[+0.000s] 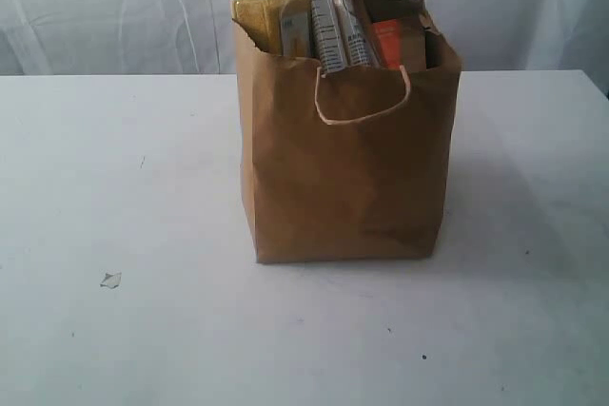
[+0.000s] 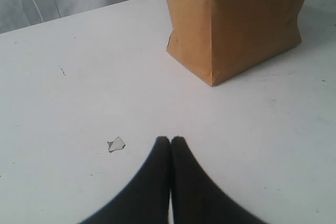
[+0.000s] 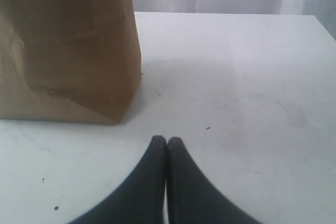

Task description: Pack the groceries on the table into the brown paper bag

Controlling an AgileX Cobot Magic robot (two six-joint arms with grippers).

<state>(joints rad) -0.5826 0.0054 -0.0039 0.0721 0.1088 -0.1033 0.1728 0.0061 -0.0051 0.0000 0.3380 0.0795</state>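
Observation:
The brown paper bag point(image 1: 343, 168) stands upright in the middle of the white table point(image 1: 114, 187), one white cord handle hanging down its front. Out of its top stick the yellow-grain bottle with white cap point(image 1: 268, 7), the clear-and-navy noodle packet point(image 1: 328, 11) and the brown orange-labelled pouch point(image 1: 390, 40). The can, jar and small blue-white packet are hidden. My left gripper point(image 2: 170, 139) is shut and empty over bare table, well short of the bag point(image 2: 236, 19). My right gripper point(image 3: 167, 140) is shut and empty too, near the bag's corner point(image 3: 68, 45). Neither arm shows in the exterior view.
A small torn scrap point(image 1: 111, 280) lies on the table front left, beside the left gripper as the scrap point(image 2: 116, 144). Small dark specks point(image 1: 424, 357) dot the tabletop. A white curtain point(image 1: 114, 7) hangs behind the far edge.

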